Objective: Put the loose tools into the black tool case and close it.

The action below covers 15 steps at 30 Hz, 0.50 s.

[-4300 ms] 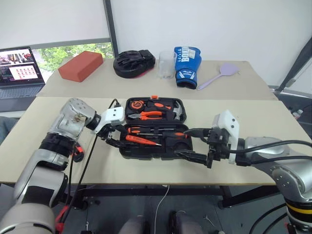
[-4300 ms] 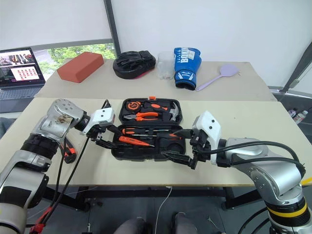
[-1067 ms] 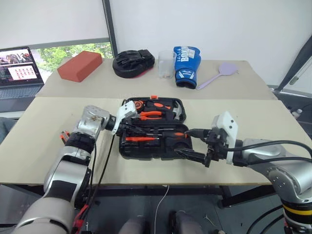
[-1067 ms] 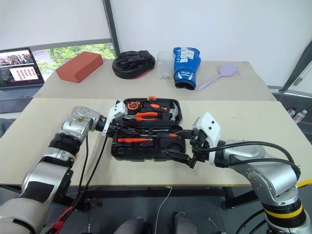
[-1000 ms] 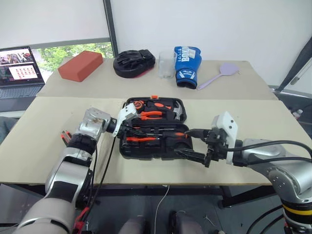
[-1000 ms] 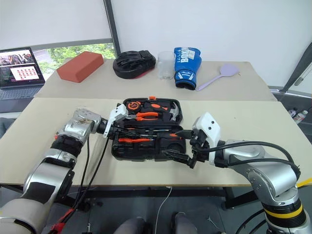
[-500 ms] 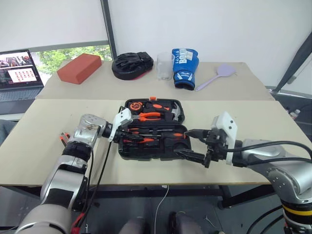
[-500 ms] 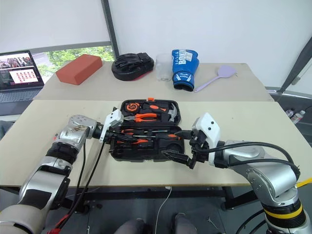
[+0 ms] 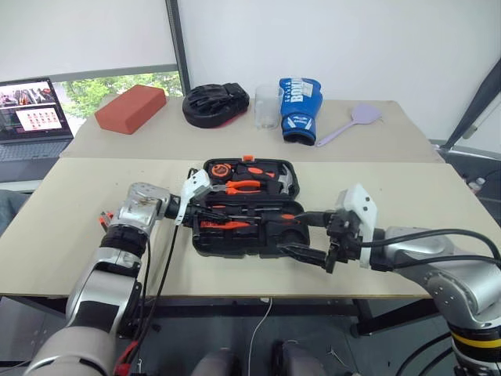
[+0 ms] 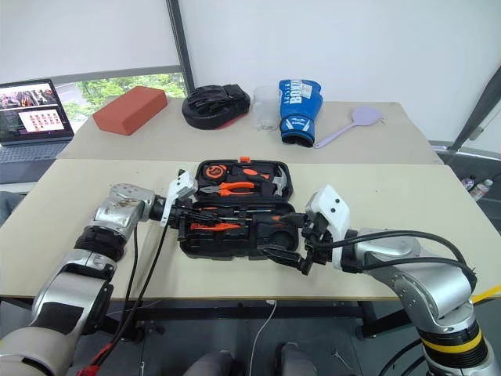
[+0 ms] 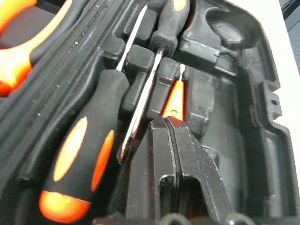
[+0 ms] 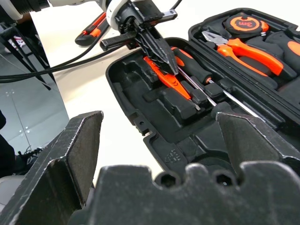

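The black tool case (image 9: 235, 246) lies open on the near table. In its near half sit two black-and-orange screwdrivers (image 11: 79, 159) and the slim orange tester screwdriver (image 12: 169, 78). My left gripper (image 12: 171, 70) is shut, and its tips rest on or just over the tester (image 11: 174, 101). The right gripper (image 9: 293, 232) stands open at the case's front right corner, holding nothing. An orange-and-black utility knife (image 12: 91, 30) lies on the table beside my left arm. The tape roll is in the case's far left.
Orange pliers (image 9: 241, 186), a tape measure (image 9: 220, 167) and a hammer (image 9: 286, 180) fill the case's far half. On the back table stand a red brick (image 9: 130, 106), a black mitt (image 9: 215, 101), a clear cup (image 9: 268, 104), a blue boxing glove (image 9: 300, 107), a lilac spatula (image 9: 352, 124) and a laptop (image 9: 33, 117).
The left gripper has moved from the case's left edge to over its near half, and the orange tester now lies in there. The right gripper has stayed open in place.
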Each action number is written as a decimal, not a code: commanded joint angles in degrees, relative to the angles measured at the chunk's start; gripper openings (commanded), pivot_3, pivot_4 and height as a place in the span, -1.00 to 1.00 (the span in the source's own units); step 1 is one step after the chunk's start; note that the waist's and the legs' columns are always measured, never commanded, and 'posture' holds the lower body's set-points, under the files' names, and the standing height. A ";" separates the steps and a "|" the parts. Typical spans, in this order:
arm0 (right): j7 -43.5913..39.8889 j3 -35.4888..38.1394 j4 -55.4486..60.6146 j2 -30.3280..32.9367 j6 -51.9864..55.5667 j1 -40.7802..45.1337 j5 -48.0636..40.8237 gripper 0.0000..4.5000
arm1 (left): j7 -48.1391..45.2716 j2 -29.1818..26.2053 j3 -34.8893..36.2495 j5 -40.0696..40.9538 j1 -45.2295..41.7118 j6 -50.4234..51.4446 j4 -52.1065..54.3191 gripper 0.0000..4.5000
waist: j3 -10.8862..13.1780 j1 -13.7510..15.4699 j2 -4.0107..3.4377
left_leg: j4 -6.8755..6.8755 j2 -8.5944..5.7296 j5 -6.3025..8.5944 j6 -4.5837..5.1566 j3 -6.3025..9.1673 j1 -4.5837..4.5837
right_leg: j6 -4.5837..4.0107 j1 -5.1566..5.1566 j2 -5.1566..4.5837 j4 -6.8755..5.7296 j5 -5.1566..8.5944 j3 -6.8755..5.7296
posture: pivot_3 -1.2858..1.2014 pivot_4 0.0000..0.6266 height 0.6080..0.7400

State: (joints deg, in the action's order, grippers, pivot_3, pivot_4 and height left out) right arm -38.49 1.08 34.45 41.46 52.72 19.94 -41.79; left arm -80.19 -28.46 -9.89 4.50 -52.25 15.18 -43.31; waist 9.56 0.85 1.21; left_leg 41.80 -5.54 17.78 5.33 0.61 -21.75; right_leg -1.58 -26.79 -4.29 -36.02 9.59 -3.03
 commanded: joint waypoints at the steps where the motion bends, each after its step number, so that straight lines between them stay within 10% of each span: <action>1: 0.41 1.00 1.29 -0.30 -1.01 0.99 -0.39 1.00 | 1.80 0.49 -0.82 -1.48 1.11 -3.40 -0.39 -0.99 | 0.00 0.03 0.00 | 0.00 0.00 0.00 0.00 0.00 0.00 | 0.00 0.01 0.00 0.01 0.00 0.00 | 0.03 -0.52 1.00; 8: 0.00 0.53 -0.46 -1.09 -1.44 3.28 -0.18 1.00 | 6.82 -0.98 4.27 2.14 4.15 -5.93 6.99 -0.99 | 0.00 0.04 0.00 | 0.00 0.00 0.01 0.00 0.00 0.12 | 0.00 0.13 -0.01 0.03 0.00 0.01 | 0.03 -0.52 1.00; 15: -4.10 -1.13 -6.40 -2.43 -3.00 10.12 0.07 1.00 | 17.84 -10.12 20.41 12.33 22.56 14.43 46.09 0.01 | 0.01 -0.89 -0.01 | -0.05 0.03 0.00 -0.02 -0.10 -0.08 | -0.02 -0.25 0.06 -0.08 0.00 0.15 | 0.03 -0.52 1.00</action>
State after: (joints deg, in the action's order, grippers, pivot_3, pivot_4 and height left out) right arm -40.56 -0.12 28.16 38.92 52.35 28.21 -41.76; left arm -65.58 -36.50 5.53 13.36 -34.02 23.15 -8.62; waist 9.56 -0.04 1.20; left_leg 41.72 -5.51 17.78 5.32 0.50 -21.82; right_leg -1.60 -27.04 -4.24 -36.07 9.59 -2.86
